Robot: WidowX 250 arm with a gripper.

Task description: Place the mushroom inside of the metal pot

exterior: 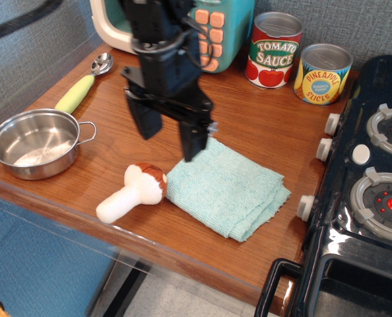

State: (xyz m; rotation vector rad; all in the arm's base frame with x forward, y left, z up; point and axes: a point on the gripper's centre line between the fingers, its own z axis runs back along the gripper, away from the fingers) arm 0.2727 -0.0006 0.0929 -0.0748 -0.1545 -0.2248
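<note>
Creamy-white mushroom (133,191) with brown cap, shiny silver pot (32,142), teal cloth (229,188).

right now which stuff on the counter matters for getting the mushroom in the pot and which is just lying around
Job: mushroom, metal pot, open gripper.

Lying about: teal cloth, spoon, tomato sauce can, pineapple slices can, toy microwave, toy stove.
</note>
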